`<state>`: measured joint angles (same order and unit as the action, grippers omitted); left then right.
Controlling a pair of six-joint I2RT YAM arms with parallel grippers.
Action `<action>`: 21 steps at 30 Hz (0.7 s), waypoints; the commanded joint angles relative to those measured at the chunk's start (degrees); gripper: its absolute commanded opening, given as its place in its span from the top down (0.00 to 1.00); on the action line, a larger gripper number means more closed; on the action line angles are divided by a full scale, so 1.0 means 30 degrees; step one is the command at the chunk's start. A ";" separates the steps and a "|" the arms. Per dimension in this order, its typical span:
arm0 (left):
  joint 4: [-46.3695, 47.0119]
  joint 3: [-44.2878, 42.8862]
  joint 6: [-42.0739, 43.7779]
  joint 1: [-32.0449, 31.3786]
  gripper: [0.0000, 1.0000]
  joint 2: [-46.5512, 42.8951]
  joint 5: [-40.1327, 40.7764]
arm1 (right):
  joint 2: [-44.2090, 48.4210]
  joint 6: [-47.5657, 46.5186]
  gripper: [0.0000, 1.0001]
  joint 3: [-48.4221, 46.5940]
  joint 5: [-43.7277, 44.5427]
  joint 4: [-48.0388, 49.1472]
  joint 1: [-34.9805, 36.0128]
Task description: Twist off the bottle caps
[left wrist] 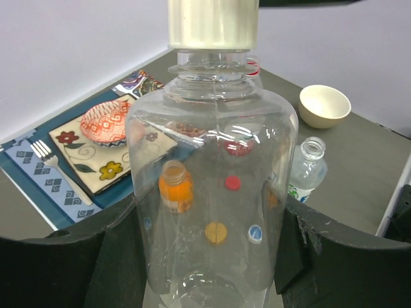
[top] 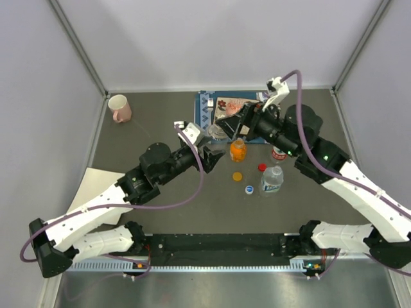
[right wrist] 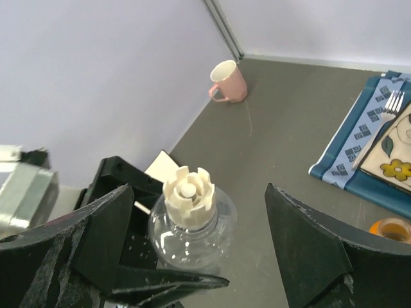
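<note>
My left gripper [left wrist: 209, 256] is shut on the plain clear bottle [left wrist: 212, 160] and holds it upright; the white cap [left wrist: 213, 24] sits on its neck. My right gripper [right wrist: 205, 244] is open, its fingers on either side of the white cap [right wrist: 187, 192] and apart from it. In the top view the short orange bottle [top: 238, 151] stands uncapped, with the orange cap [top: 237, 176], red cap [top: 262, 167] and blue cap [top: 249, 190] loose on the table. The blue-white label bottle [top: 271, 181] is uncapped. The red label bottle [top: 278, 153] is partly hidden by my right arm.
A blue placemat [top: 207, 106] with a patterned plate [left wrist: 96, 160], a red dish [left wrist: 104, 122] and a fork [left wrist: 58, 168] lies at the back. A cream bowl [left wrist: 325, 104] and a pink mug [top: 119, 108] stand on the table. Paper [top: 96, 183] lies at the left.
</note>
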<state>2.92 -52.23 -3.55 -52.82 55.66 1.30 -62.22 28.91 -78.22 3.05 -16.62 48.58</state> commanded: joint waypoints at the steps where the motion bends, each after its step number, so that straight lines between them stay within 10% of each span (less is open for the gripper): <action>1: 0.1020 0.0036 0.0569 -0.0528 0.63 -0.0067 0.1968 | -0.0998 0.0443 0.17 -0.1232 0.1122 0.0413 0.0536; 9: 0.1020 0.0153 0.0861 -0.0851 0.63 -0.0008 0.2584 | -0.1879 0.0676 0.28 -0.1234 0.1796 0.0882 0.0771; 21: 0.1165 0.0153 0.0891 -0.0881 0.61 -0.0154 0.3169 | -0.1937 0.0561 0.85 -0.0532 0.0539 0.1146 0.0975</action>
<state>2.94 -51.51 -1.34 -55.24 55.88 8.86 -68.40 30.81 -78.87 6.35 -15.53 51.22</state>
